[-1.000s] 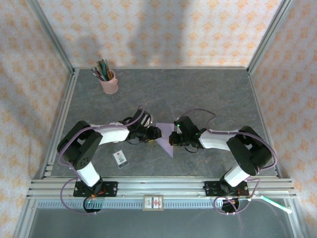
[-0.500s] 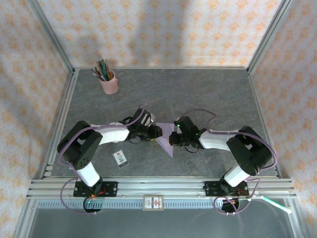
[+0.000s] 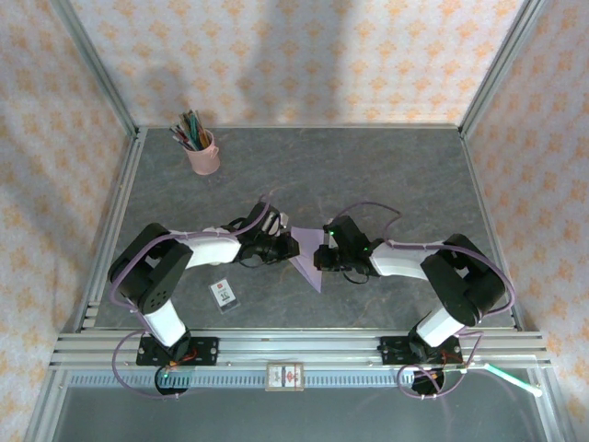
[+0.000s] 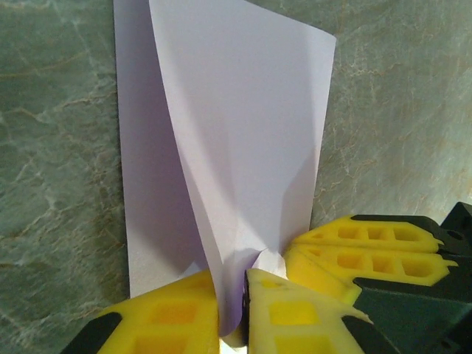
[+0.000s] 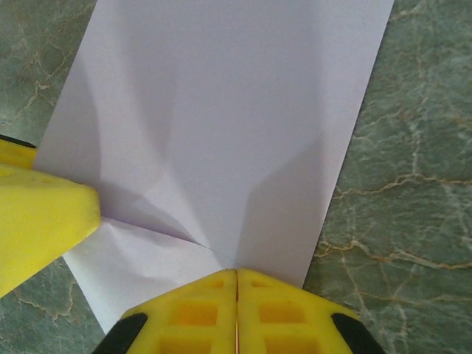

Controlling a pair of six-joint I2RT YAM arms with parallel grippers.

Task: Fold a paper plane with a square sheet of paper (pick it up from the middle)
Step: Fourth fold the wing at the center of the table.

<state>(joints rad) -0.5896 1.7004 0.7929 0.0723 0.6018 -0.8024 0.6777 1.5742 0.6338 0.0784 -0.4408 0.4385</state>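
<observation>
Lavender and thin, the part-folded square sheet of paper [image 3: 309, 261] lies at the centre of the top view on the grey marbled table [image 3: 396, 175], tapering toward the lower edge of the frame, with a gripper on each side. The left gripper [image 4: 232, 324], at the bottom of its wrist view, has its yellow fingers closed narrowly on a flap that stands up from the flat layer beneath and curls toward the upper right. The right gripper [image 5: 237, 306], at the bottom of its own view, has its fingers pressed together where the sheet's near edge meets a diagonal crease. The work appears to be mid-fold, one wing flap raised while the other side is pinned. The next move likely calls for carrying that flap over to the centre crease, aligning its edges, then pressing it flat without dragging the pinned layer.
</observation>
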